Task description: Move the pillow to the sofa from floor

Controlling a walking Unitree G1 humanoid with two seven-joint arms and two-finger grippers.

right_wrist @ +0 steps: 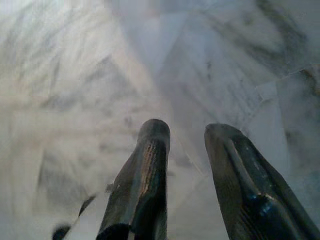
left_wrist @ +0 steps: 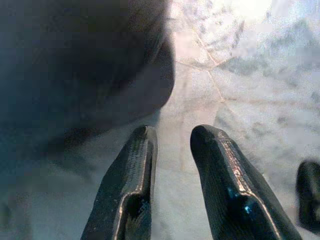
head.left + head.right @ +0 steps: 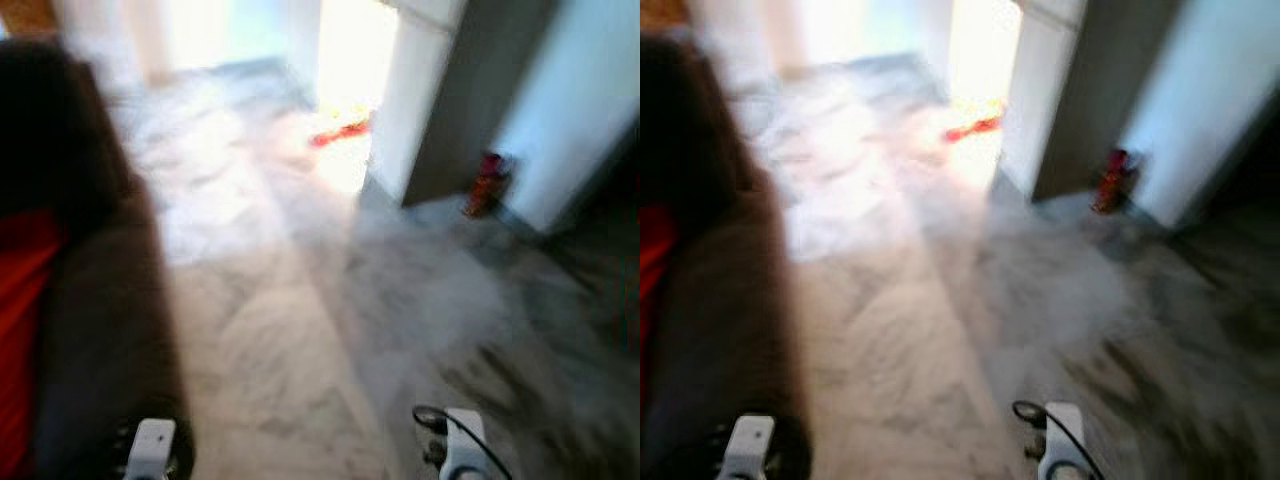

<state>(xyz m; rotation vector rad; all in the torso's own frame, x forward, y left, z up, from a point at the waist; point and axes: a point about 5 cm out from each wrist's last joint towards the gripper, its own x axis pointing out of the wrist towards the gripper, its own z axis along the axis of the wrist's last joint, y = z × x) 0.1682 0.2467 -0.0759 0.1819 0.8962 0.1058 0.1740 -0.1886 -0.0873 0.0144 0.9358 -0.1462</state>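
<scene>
Search step is running, sofa [image 3: 90, 300] at nine o'clock, left gripper [image 2: 172, 145] and right gripper [image 1: 187, 145] both hanging narrowly parted, empty (pillow unlocated; next, scanning marble floor [image 3: 330, 300]).

The sofa [image 3: 90, 330] stands at nine o'clock on the floor [image 3: 300, 330]. A doorway [image 3: 350, 70] opens at twelve, a wall corner [image 3: 440, 110] at one.

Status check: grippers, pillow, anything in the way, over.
Left gripper and right gripper open, empty, over white marble floor. Dark brown sofa at left. Pillow not identifiable; view blurred.
</scene>
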